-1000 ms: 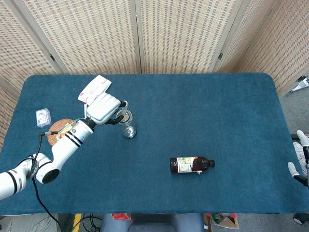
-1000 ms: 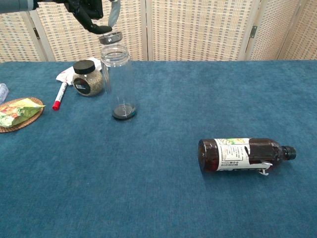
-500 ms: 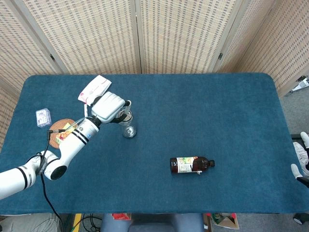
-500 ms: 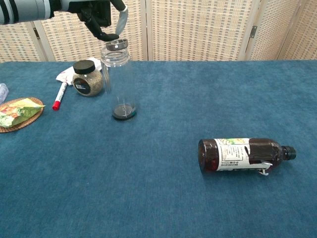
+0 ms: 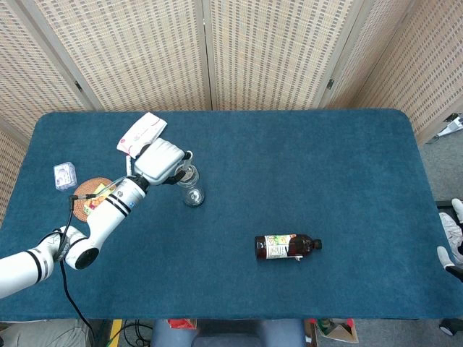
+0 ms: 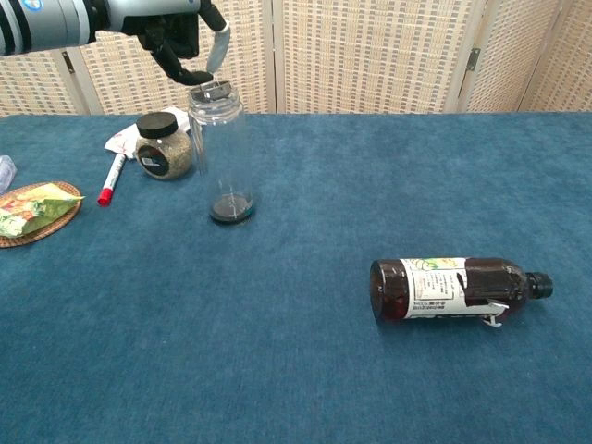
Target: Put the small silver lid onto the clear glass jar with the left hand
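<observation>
The clear glass jar [image 6: 220, 153] stands upright on the blue table, left of centre; it also shows in the head view [image 5: 192, 189]. The small silver lid [image 6: 214, 90] sits at the jar's mouth, slightly tilted. My left hand [image 6: 180, 39] hovers just above and left of the mouth and pinches the lid between a dark fingertip and a grey finger. From above, that left hand [image 5: 160, 160] covers the jar's left side. Only a sliver of my right hand [image 5: 457, 217] shows, off the table's right edge; how its fingers lie is hidden.
A brown bottle [image 6: 458, 287] lies on its side at the right front. Behind the jar to the left stand a black-capped spice jar [image 6: 164, 146] and a red-tipped marker [image 6: 112, 178]. A wicker coaster with a packet [image 6: 32, 211] sits at the far left.
My left hand has come down and slightly right with the lid, bringing it from above the jar down to the jar's mouth. The right hand has barely shifted.
</observation>
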Robot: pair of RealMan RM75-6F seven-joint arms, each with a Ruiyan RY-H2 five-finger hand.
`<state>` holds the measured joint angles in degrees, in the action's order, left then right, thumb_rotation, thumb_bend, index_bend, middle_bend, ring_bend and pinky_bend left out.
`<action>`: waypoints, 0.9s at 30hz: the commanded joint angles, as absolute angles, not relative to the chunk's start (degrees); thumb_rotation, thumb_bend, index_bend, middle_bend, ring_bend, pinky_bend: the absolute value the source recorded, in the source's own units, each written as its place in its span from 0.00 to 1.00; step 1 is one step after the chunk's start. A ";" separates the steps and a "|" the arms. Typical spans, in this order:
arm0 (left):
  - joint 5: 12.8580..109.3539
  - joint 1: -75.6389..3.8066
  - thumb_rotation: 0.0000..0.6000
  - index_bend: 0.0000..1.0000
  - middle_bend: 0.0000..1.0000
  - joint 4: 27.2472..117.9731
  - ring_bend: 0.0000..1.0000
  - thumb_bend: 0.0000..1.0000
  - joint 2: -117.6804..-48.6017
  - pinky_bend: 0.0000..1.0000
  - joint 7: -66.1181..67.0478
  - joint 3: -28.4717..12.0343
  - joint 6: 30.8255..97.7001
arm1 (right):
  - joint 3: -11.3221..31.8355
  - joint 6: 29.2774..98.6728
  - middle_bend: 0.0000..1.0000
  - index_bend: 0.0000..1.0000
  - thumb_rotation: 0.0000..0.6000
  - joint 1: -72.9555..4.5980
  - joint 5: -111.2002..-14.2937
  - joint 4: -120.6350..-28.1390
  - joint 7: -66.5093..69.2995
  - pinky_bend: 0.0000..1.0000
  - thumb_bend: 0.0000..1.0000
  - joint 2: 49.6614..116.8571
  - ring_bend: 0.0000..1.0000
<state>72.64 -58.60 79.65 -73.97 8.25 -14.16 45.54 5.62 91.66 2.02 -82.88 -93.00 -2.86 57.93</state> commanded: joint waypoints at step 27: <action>70.54 -57.65 1.00 0.36 1.00 83.91 0.99 0.43 -73.14 1.00 11.46 -13.84 48.74 | 5.77 92.17 0.18 0.03 1.00 2.83 -82.49 -91.89 -1.59 0.17 0.30 58.12 0.15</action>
